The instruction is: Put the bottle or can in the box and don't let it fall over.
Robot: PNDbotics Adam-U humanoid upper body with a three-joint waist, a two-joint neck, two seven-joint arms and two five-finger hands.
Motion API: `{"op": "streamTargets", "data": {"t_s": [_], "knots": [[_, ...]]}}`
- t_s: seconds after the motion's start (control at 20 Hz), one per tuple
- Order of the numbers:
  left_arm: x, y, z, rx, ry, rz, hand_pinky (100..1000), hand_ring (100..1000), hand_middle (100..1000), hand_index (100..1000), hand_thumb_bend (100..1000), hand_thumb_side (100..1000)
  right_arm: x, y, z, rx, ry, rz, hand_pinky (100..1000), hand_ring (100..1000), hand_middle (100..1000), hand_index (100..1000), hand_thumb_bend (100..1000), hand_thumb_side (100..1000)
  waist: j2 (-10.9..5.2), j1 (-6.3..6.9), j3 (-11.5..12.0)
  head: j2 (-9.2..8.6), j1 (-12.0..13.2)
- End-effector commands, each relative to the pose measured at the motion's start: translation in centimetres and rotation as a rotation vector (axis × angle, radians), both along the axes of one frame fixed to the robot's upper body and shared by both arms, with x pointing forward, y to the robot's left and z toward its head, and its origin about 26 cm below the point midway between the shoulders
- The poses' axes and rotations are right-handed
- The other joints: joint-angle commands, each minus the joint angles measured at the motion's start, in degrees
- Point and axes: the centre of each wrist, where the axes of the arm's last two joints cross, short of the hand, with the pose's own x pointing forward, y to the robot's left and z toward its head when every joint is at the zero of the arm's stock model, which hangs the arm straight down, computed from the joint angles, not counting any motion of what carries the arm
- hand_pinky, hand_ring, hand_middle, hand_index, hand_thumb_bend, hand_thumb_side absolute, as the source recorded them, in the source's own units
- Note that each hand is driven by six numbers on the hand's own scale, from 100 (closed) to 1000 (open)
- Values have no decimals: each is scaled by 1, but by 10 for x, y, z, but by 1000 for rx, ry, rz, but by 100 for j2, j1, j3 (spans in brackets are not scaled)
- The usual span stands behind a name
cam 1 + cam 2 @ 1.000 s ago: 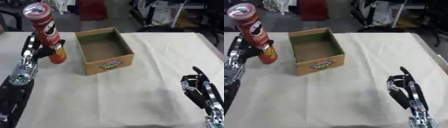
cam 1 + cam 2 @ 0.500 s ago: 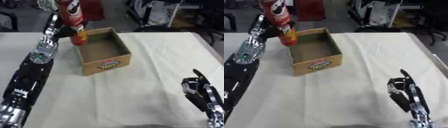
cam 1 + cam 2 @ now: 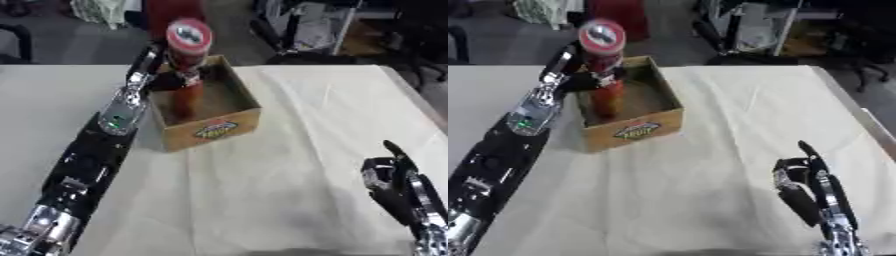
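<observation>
Tabletop box (image 3: 208, 129) holds upright red can (image 3: 185, 75).

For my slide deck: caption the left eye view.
Left hand holds red can upright inside cardboard box; right hand idles.

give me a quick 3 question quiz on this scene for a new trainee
1. True or false: the red can stands upright inside the cardboard box.
2. Which hand holds the can? A) left hand B) right hand C) neither
3. Fill in: the idle right hand hovers open near the lower ______ corner of the view, above the white cloth.

Key: 1 true; 2 A; 3 right
</observation>
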Motion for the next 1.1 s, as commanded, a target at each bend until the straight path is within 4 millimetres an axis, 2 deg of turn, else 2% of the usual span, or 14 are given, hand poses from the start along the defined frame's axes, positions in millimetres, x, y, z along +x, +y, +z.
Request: {"op": "streamTargets", "data": {"t_s": [0.05, 0.1, 0.25, 0.4, 0.45, 0.6, 0.8, 0.95, 1.1], "knots": [[1, 3, 8, 49, -51, 28, 961, 1000, 953, 1000, 929, 642, 3, -1, 6, 2, -22, 3, 743, 662, 657, 1000, 100, 481, -55, 9, 12, -48, -29], [-1, 6, 8, 38, -64, 51, 961, 1000, 955, 1000, 933, 664, 3, -2, 7, 3, -23, 1, 743, 662, 657, 1000, 100, 481, -55, 8, 26, -53, -41], [-9, 19, 14, -16, -114, 107, 957, 1000, 944, 1000, 866, 622, 3, -3, 7, 3, -25, -9, 743, 662, 657, 1000, 100, 482, -53, 13, 84, -63, -68], [-29, 33, 19, -118, -155, 122, 955, 996, 929, 996, 818, 585, 4, -5, 7, 3, -27, -20, 743, 662, 656, 1000, 100, 483, -42, 28, 149, -86, -123], [-35, 37, 20, -138, -159, 122, 951, 991, 920, 989, 768, 574, 4, -5, 7, 3, -27, -23, 743, 662, 656, 1000, 100, 483, -37, 32, 163, -90, -139], [-76, 62, 4, -197, -154, 143, 943, 981, 901, 977, 724, 553, 4, -9, 7, -2, -29, -43, 743, 662, 656, 1000, 100, 486, -6, 80, 287, -64, -225], [-125, 90, -6, -236, -150, 225, 935, 969, 884, 965, 689, 540, 4, -12, 8, -7, -33, -53, 743, 662, 656, 1000, 100, 490, 9, 142, 418, -27, -285], [-152, 102, -19, -270, -125, 265, 936, 964, 870, 956, 661, 550, 3, -13, 8, -8, -34, -57, 743, 662, 655, 1000, 100, 491, 4, 171, 465, -22, -317], [-170, 111, -33, -305, -93, 314, 934, 957, 856, 949, 640, 564, 4, -13, 8, -8, -34, -57, 743, 661, 655, 1000, 100, 491, -18, 191, 512, 11, -333]]}}
